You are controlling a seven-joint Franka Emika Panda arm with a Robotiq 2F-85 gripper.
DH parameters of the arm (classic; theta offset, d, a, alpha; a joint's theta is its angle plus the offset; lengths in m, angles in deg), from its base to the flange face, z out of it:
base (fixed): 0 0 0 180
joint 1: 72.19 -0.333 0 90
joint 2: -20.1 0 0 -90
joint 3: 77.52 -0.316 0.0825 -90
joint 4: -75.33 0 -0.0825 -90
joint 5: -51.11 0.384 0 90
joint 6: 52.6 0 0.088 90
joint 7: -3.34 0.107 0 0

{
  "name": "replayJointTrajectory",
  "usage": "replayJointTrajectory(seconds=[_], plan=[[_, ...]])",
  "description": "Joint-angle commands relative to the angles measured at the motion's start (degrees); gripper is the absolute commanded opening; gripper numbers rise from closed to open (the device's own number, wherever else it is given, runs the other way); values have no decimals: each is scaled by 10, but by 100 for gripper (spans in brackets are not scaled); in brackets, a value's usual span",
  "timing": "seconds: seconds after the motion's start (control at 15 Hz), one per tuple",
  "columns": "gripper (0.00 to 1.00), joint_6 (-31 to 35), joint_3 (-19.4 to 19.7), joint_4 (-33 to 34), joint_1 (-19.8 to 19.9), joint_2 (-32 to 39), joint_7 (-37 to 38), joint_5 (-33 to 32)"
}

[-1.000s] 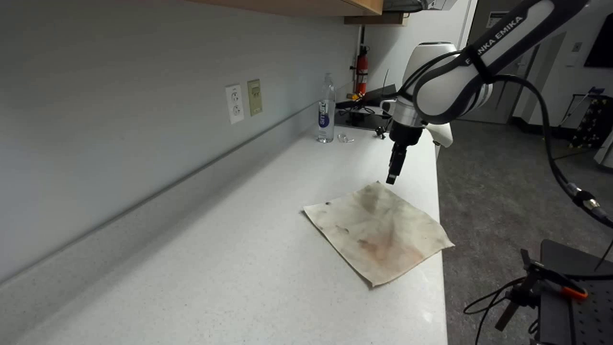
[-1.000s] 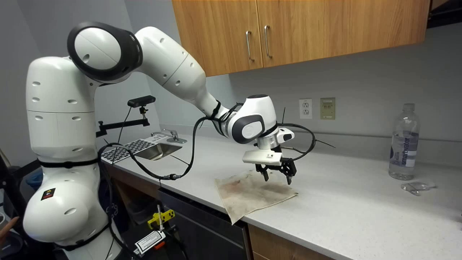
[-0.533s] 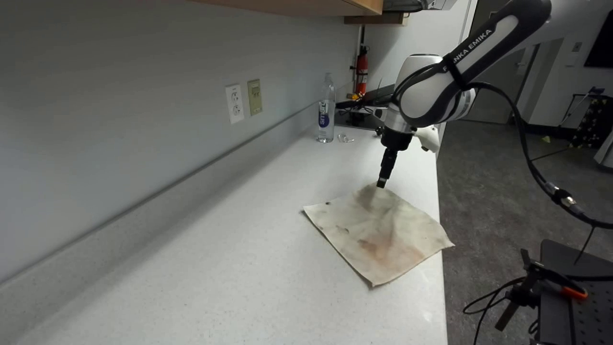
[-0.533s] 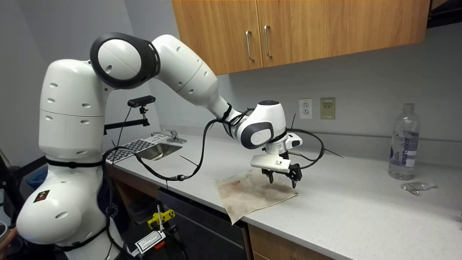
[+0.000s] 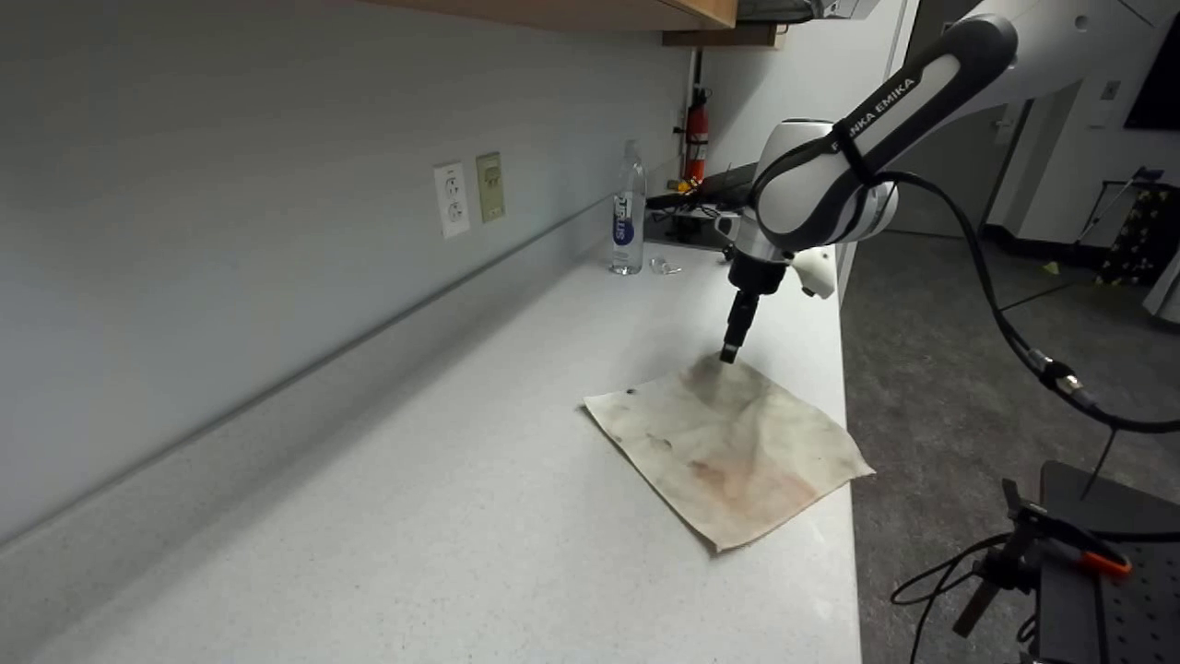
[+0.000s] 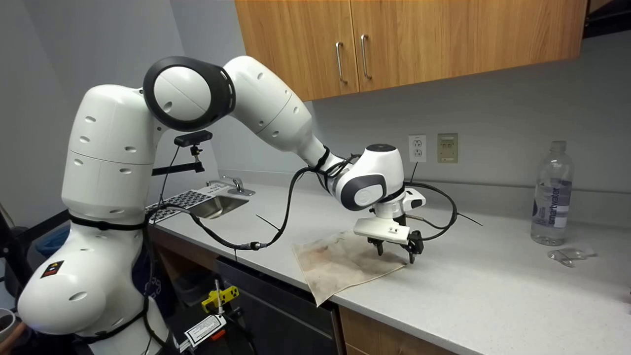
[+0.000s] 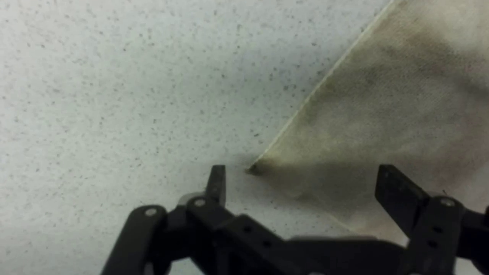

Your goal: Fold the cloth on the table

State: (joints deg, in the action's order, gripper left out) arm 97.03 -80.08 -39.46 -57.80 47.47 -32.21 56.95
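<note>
The cloth (image 5: 737,452) is a flat beige square with reddish-brown and dark stains, slightly wrinkled. It lies on the white table (image 5: 415,516), one corner reaching over the front edge in an exterior view (image 6: 325,283). My gripper (image 6: 396,255) is open and empty, pointing down just above the cloth's far corner. The gripper also shows at that corner in an exterior view (image 5: 728,354). In the wrist view the cloth (image 7: 382,114) has its dark corner tip between the open fingers (image 7: 301,168), closer to the left one. The right finger is over the cloth, the left over bare table.
A water bottle (image 6: 552,197) and a small clear plastic item (image 6: 569,255) stand on the counter past the gripper. A sink (image 6: 214,207) is near the robot's base. Wooden cabinets (image 6: 419,44) hang above, and a wall (image 5: 277,231) runs along the back.
The gripper has moved away from the robot's base and lowered to the cloth's far corner, staying open. The cloth has not moved.
</note>
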Motion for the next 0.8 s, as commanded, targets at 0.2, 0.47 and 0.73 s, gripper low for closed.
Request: replayJointTrajectory(seconds=[0.2, 0.47, 0.73], plan=[[100, -10, -9, 34, 14, 38, -11, -4], [100, -11, -11, 39, 19, 47, -12, -2], [100, -14, -12, 46, 20, 54, -11, -4]])
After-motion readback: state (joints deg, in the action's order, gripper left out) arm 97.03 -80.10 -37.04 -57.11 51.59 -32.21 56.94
